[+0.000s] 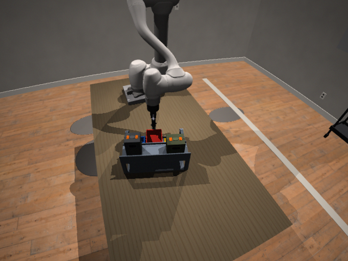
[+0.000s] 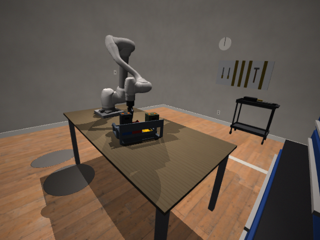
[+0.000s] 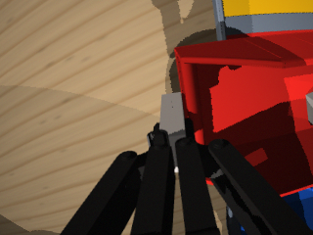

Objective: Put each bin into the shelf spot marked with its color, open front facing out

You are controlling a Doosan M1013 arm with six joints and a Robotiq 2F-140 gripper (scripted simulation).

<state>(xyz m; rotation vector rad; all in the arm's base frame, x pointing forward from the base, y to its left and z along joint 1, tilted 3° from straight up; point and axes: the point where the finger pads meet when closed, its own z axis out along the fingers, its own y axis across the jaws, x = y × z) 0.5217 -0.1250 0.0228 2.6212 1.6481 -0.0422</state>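
Observation:
The red bin [image 1: 154, 136] sits in the middle of the dark shelf [image 1: 155, 158], between the two boxes on top of it. My gripper [image 1: 153, 122] points down at the bin's near wall. In the wrist view the gripper [image 3: 171, 132] is shut, with its fingertips against the outside of that wall and nothing between them. In the exterior view the shelf front shows blue [image 2: 126, 133], red [image 2: 136, 131] and yellow [image 2: 146, 130] marks.
A dark grey box with orange clips [image 1: 132, 143] and a green box with orange clips [image 1: 175, 142] stand on the shelf's ends. The arm's base [image 1: 134, 95] is at the table's far end. A black cart [image 2: 253, 116] stands by the wall.

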